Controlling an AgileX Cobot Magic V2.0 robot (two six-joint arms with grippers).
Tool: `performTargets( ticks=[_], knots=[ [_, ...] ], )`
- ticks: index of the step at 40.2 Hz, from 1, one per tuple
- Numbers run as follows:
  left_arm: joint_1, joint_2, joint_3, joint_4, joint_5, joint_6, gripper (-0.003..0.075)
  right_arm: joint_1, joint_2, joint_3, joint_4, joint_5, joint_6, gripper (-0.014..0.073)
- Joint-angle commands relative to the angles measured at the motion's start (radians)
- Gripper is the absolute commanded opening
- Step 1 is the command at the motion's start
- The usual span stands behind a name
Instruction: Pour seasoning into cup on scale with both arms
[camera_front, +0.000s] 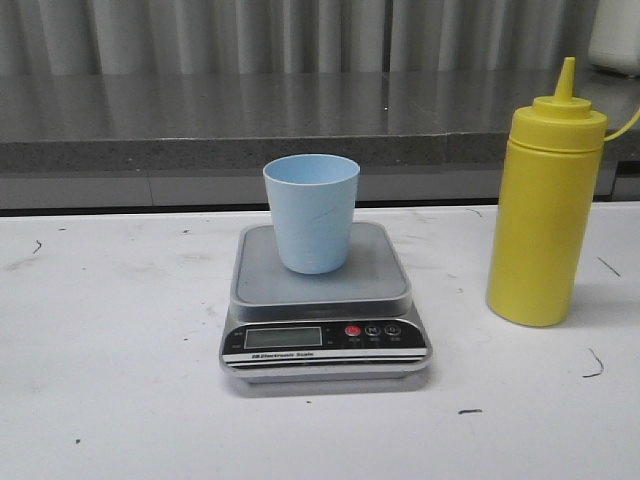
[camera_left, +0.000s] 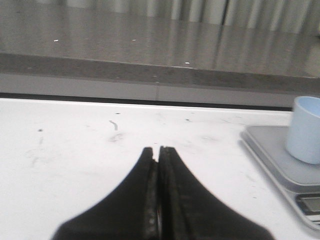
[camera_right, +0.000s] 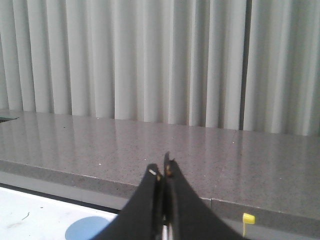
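The pale blue cup (camera_front: 311, 211) stands upright on the platform of the silver-grey scale (camera_front: 322, 310) in the middle of the white table. The tall yellow seasoning bottle (camera_front: 545, 212) stands upright to the right of the scale, cap on. Neither gripper shows in the front view. In the left wrist view my left gripper (camera_left: 156, 149) is shut and empty, low over the table, with the cup (camera_left: 305, 129) and scale (camera_left: 280, 157) off to one side. In the right wrist view my right gripper (camera_right: 162, 167) is shut and empty, held high; the cup's opening (camera_right: 87, 227) and the bottle's yellow cap tip (camera_right: 248, 218) show below.
A grey stone ledge (camera_front: 250, 125) runs along the back of the table, with a corrugated metal wall behind it. The white tabletop (camera_front: 110, 330) carries small dark scuff marks.
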Motion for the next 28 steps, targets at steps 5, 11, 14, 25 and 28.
performTargets(
  ticks=[5,11,14,25,28],
  knots=[
    [0.147,-0.017,0.064,-0.015,-0.220,0.000,-0.0020,-0.001,0.006,-0.032,-0.006,-0.057,-0.009,-0.0061],
    [0.181,-0.017,0.061,-0.015,-0.215,0.000,-0.0020,-0.001,0.006,-0.032,-0.006,-0.057,-0.009,-0.0061],
    [0.181,-0.017,0.061,-0.015,-0.215,0.000,-0.0020,-0.001,0.006,-0.031,-0.006,-0.057,-0.009,-0.0061],
    [0.181,-0.017,0.061,-0.015,-0.215,0.000,-0.0020,-0.001,0.006,-0.031,-0.006,-0.057,-0.009,-0.0061],
    [0.181,-0.017,0.061,-0.015,-0.215,0.000,-0.0020,-0.001,0.006,-0.031,-0.006,-0.057,-0.009,-0.0061]
  ],
)
